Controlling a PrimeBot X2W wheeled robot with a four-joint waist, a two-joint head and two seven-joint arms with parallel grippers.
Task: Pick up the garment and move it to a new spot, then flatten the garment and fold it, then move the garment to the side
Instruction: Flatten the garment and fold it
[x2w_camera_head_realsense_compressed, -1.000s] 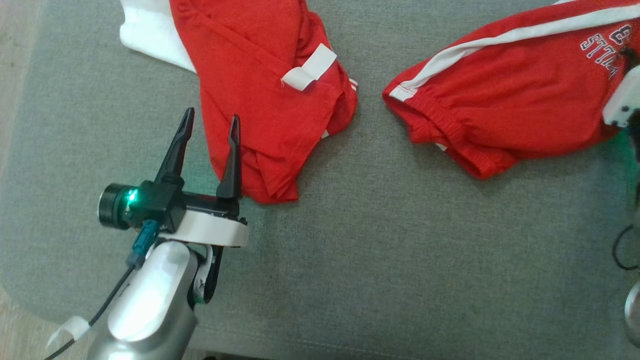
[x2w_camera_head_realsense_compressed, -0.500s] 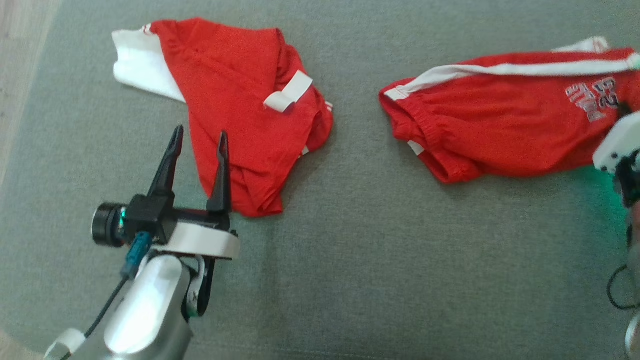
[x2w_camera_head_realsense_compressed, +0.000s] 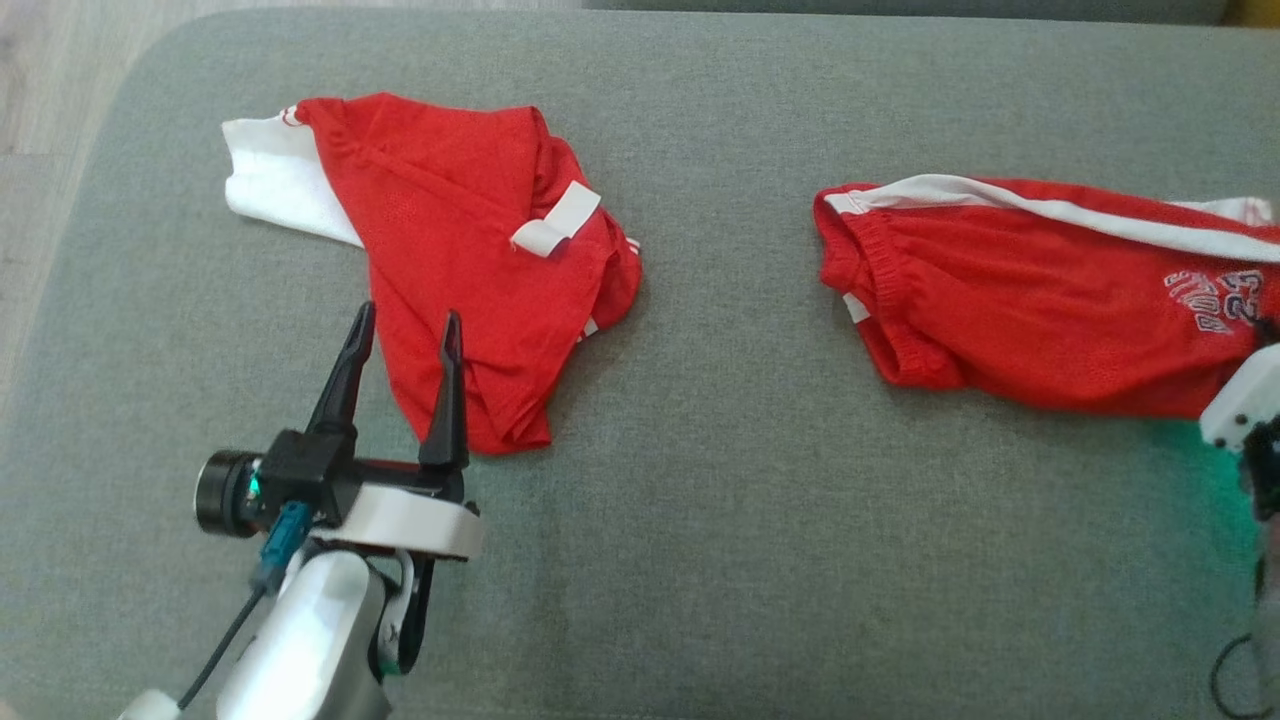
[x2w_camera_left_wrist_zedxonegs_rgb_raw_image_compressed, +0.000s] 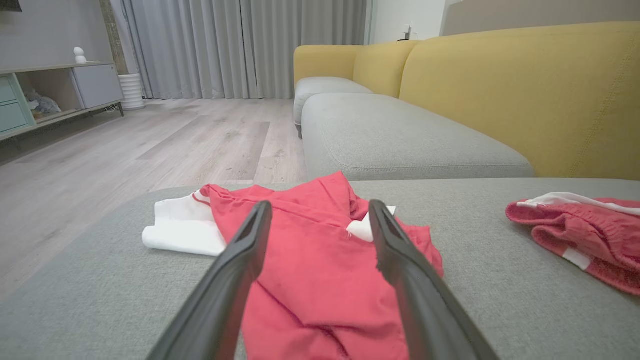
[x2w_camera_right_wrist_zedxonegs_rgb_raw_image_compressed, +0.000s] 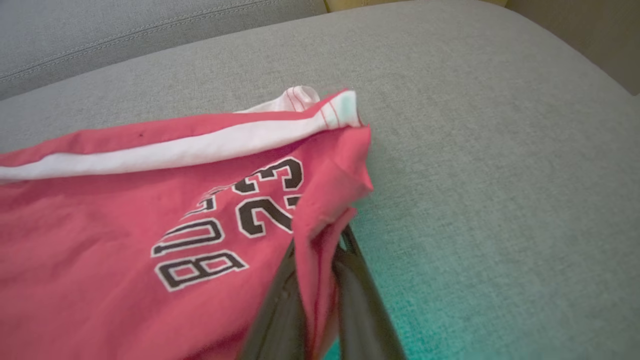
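My right pincer (x2w_camera_right_wrist_zedxonegs_rgb_raw_image_compressed: 320, 241) is pinched shut on a hem fold of the red basketball shorts (x2w_camera_right_wrist_zedxonegs_rgb_raw_image_compressed: 100, 220), light limp mesh that should drape and drag.

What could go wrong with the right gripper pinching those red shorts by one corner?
The right gripper holds only a thin fold at the corner of the red shorts, so it may slip out when lifted. The open left gripper sits by the red top and might snag it.
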